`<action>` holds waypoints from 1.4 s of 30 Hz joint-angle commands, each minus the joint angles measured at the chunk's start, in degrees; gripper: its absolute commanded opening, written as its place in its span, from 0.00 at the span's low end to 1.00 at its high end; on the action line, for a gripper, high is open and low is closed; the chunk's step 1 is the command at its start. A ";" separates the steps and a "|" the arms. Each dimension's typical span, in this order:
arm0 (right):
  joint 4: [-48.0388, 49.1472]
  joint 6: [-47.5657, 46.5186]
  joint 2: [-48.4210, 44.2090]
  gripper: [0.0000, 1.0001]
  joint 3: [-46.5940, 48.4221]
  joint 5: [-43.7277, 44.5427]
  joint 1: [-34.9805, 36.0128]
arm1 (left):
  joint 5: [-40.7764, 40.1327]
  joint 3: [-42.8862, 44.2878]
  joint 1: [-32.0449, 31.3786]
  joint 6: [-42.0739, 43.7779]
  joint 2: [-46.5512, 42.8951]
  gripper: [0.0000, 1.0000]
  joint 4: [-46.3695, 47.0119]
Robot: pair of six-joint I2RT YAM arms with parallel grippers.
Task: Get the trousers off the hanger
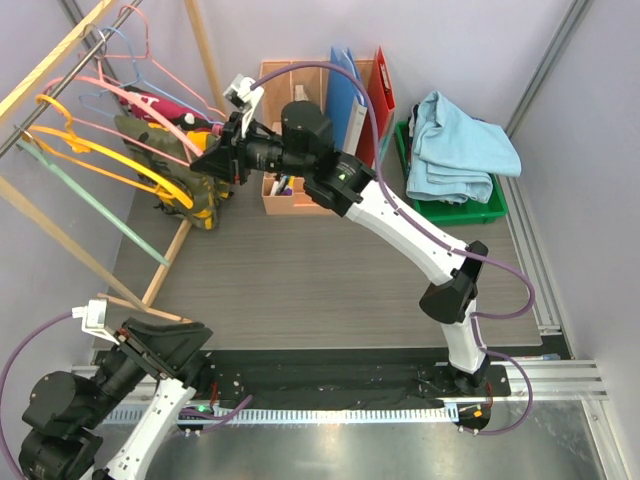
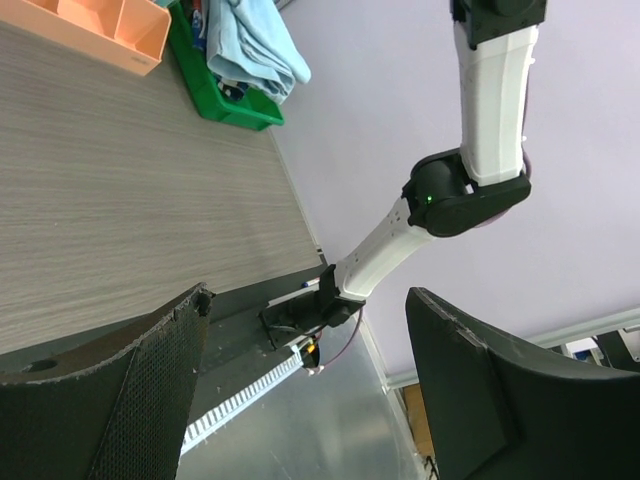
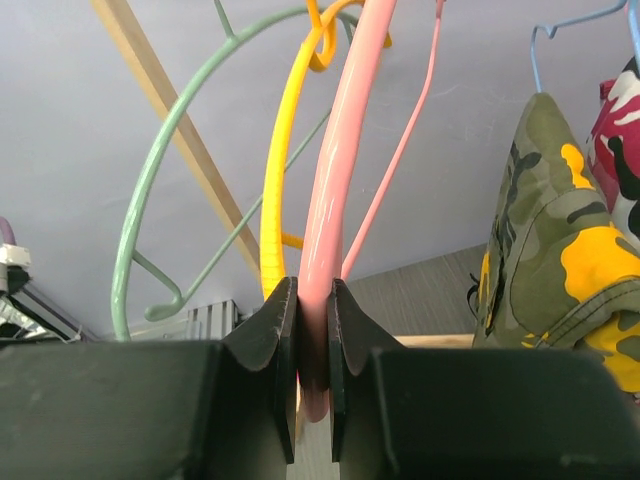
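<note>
My right gripper [image 3: 312, 300] clenched on pink hanger [image 3: 345, 150] | yellow-olive camouflage trousers [image 3: 545, 240] hanging just beside it | my left gripper [image 2: 308, 300] released, empty

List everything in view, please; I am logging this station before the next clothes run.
green hanger, yellow hanger, thin pink hanger, blue hanger: one each, on the rack, far left
thick pink hanger: one, same rack
yellow-olive camouflage trousers, pink camouflage trousers: one each, hanging there
light blue garments: one pile, in green bin, far right
organiser box: one, tan, far middle
blue folder, red folder: one each, upright in the box
left hand: open, empty, near left
right hand: shut on thick pink hanger
</note>
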 commanded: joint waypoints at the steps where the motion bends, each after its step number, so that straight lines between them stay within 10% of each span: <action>1: 3.90 -2.51 -1.59 0.01 -2.08 1.22 1.27 | 1.34 1.38 -0.15 0.08 -3.00 0.79 2.80; 20: 2.32 -13.06 -2.03 0.01 -7.01 -1.16 7.85 | 6.52 1.47 -0.23 -6.16 -2.82 0.79 18.43; 35: 7.41 -13.42 -3.35 0.02 -12.81 9.38 16.03 | -4.38 14.11 -0.06 -9.07 6.83 0.76 22.22; 42: 8.56 -6.21 -8.00 0.53 -17.99 15.28 16.30 | -3.93 24.58 1.43 -2.39 19.67 0.76 24.24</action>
